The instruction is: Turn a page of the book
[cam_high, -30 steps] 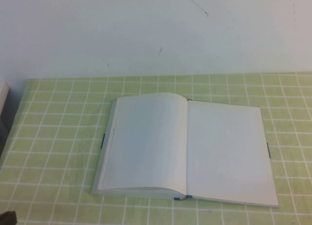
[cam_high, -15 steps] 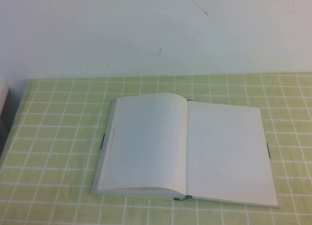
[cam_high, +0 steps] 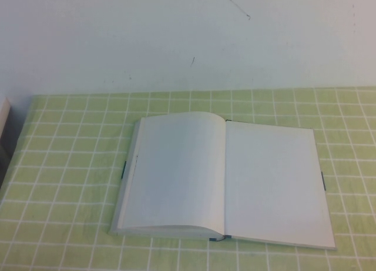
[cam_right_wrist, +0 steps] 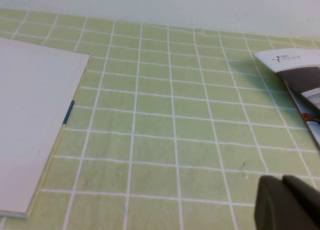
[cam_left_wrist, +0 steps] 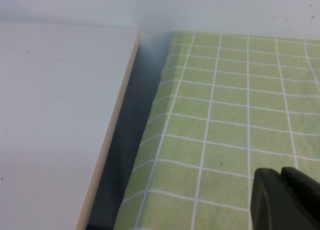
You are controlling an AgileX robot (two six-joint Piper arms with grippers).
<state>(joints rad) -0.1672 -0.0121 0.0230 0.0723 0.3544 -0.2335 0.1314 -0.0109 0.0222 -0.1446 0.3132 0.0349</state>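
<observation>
Grippers parked, book open

Right gripper, black, closed and empty, hangs over the green checked worktop; left gripper: the same. Large white-paged, grey-blue-covered book lies open flat at centre, both pages blank.

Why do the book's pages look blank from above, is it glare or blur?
High view: soft and washed out, so the book shows no print. Left wrist view: left gripper a dark blur over the cloth. Right wrist view: right gripper likewise, shut.

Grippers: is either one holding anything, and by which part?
Nothing held. Left gripper and right gripper are both shut on nothing over the green cloth, clear of the book.
</observation>
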